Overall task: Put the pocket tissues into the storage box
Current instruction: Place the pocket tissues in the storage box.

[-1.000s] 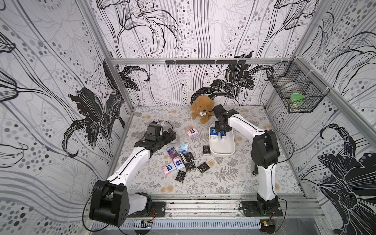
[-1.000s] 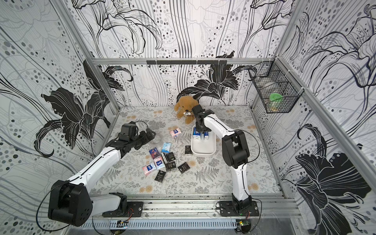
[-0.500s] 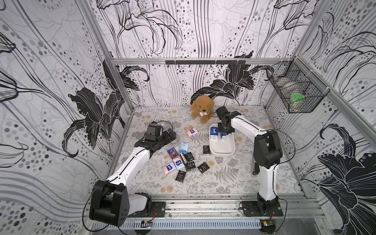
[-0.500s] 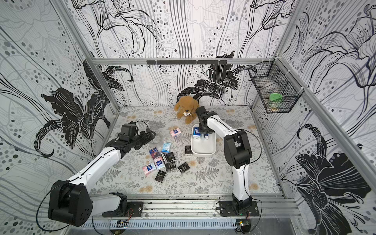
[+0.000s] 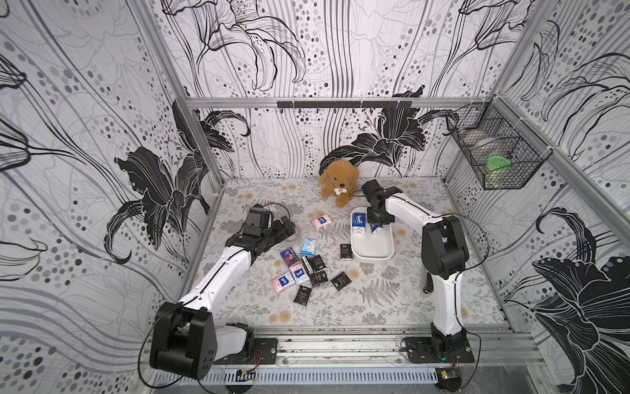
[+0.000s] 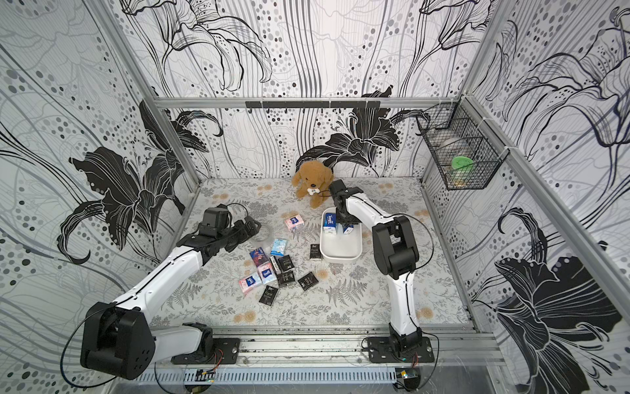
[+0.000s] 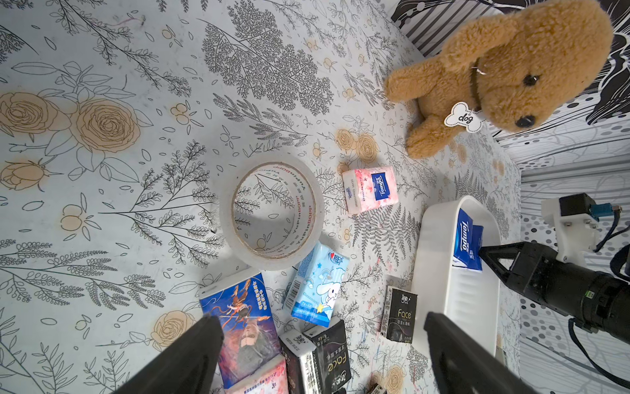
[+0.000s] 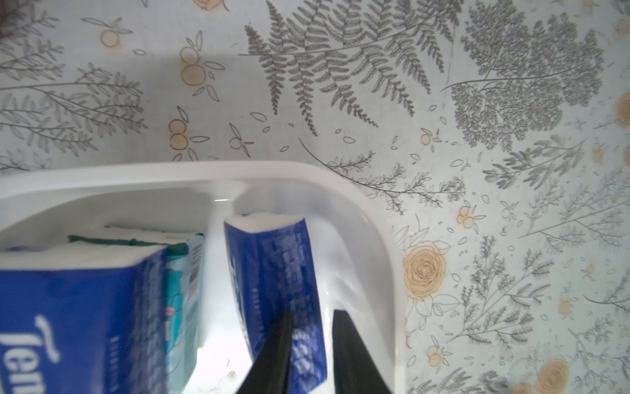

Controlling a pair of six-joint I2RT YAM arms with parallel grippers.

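The white storage box (image 5: 371,257) (image 7: 433,259) sits right of centre. In its far end a dark blue Tempo packet (image 5: 358,221) (image 8: 68,307) stands beside a teal one. My right gripper (image 5: 376,225) (image 8: 312,314) reaches down into that end, shut on the edge of a second dark blue packet (image 8: 272,259) that stands tilted. Loose pocket tissues lie on the mat: a pink one (image 5: 321,221) (image 7: 370,189), a light blue one (image 5: 309,246) (image 7: 318,283), a black one (image 5: 345,251) against the box, and a cluster (image 5: 318,269) of black, pink and picture-printed ones. My left gripper (image 5: 289,227) (image 7: 320,317) hovers open over the cluster's far side, holding nothing.
A clear tape roll (image 7: 272,211) lies just ahead of the left gripper. A brown plush dog (image 5: 339,180) sits at the back, close behind the box. A black wire basket (image 5: 494,160) hangs on the right wall.
The right gripper's jaws have narrowed onto the dark blue packet, and it has shifted slightly right inside the box. The left arm has stayed put.
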